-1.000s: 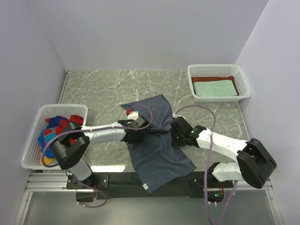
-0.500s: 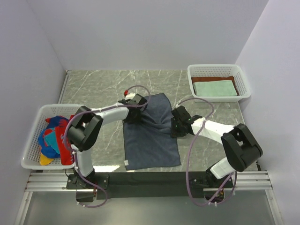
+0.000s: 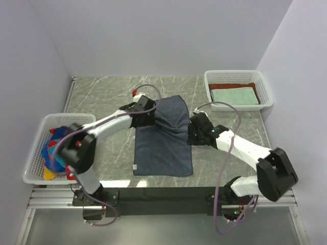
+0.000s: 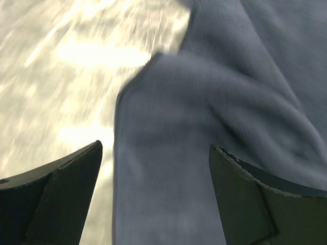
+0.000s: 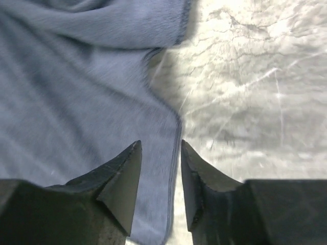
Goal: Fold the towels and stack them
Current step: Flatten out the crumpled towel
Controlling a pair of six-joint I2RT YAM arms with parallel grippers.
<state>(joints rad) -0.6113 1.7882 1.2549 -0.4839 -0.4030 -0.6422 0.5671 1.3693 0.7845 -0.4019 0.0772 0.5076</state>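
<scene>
Basket of white plastic mesh [image 3: 71,116] at the far left of the grey marbled table top [image 3: 107,97], full of crumpled bright red, blue and yellow cloth towels [image 3: 55,148].

Next along, left gripper [image 3: 144,116] low over the far left corner of the big dark slate-blue cloth towel [image 3: 163,153]. Black fingers [image 4: 66,194] spread wide in the left wrist view, nothing held between them. Only soft blue cloth under the gap, with bare table off to one side.

Blue towel in the middle of the table. Near part flat, with a small white tag [image 3: 135,167] at the near left corner. Far part bunched in soft folds between the two grippers.

Right gripper [image 3: 191,133] at the right edge of the same towel. Fingers [image 5: 120,173] close but a little apart in the right wrist view, not pinching anything. Towel edge flat on the table just under the gap.

Second white mesh basket [image 3: 235,72] at the far right corner. Inside, folded pale mint-green cloth towel [image 3: 232,95] on top of a folded rust-brown cloth towel [image 3: 258,87], touching.
</scene>
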